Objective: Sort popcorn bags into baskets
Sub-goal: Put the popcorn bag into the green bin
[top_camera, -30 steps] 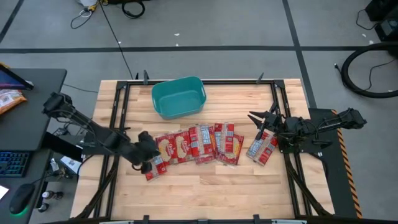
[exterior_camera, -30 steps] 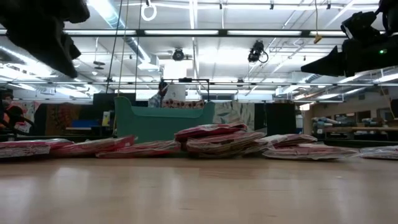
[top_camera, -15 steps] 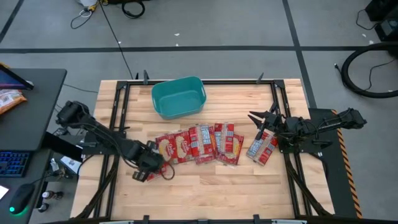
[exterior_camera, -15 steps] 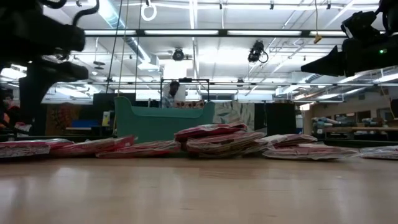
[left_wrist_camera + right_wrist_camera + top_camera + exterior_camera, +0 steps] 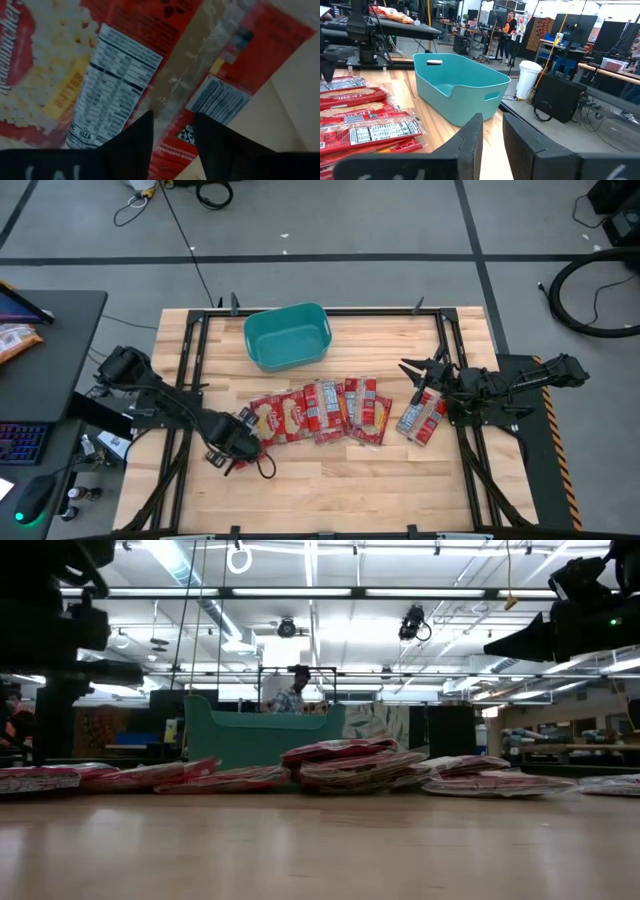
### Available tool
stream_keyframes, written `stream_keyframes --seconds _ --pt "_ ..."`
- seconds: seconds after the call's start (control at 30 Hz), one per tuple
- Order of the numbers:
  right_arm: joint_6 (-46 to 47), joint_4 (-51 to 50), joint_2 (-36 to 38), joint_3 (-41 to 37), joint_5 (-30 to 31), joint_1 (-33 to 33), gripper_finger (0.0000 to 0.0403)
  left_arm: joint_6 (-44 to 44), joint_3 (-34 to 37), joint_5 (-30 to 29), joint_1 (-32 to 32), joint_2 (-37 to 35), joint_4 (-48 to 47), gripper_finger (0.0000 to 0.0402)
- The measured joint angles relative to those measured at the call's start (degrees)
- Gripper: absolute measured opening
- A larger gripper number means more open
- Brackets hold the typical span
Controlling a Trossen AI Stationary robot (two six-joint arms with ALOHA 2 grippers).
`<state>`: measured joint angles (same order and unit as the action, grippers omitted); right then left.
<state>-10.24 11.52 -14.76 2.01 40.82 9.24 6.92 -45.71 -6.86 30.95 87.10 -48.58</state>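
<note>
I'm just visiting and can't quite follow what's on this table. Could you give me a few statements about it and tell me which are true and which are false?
1. The teal tub already holds several packets. False: it looks empty.
2. The popcorn bags lie in an overlapping row on the wooden table. True.
3. The left gripper is down at the row's left end. True; its wrist view shows a packet close beneath the fingers.
4. The right gripper is inside the tub. False: it is near the row's right end, away from the tub.
5. One packet lies apart at the right. True.
</note>
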Motion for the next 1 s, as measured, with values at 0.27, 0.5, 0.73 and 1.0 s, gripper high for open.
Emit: stream_keyframes --seconds 0.27,0.5,0.73,1.0 --pt "0.0 -0.01 -0.01 0.0 0.0 -0.01 0.008 2.72 4.11 -2.68 2.68 -0.28 2.31 0.0141" --pt "0.0 -0.01 -0.01 0.0 0.0 -0.01 0.008 1.27 4.26 -4.51 4.01 -0.23 2.7 0.0074" --pt "0.0 -0.01 -0.01 -0.01 0.0 -0.01 0.008 -2.68 3.74 -6.22 2.44 -0.2 2.9 0.0009" --pt "0.0 0.0 -0.01 -0.01 0.0 -0.01 0.008 -7.85 -5.76 -5.52 -1.64 0.01 -7.84 0.0003"
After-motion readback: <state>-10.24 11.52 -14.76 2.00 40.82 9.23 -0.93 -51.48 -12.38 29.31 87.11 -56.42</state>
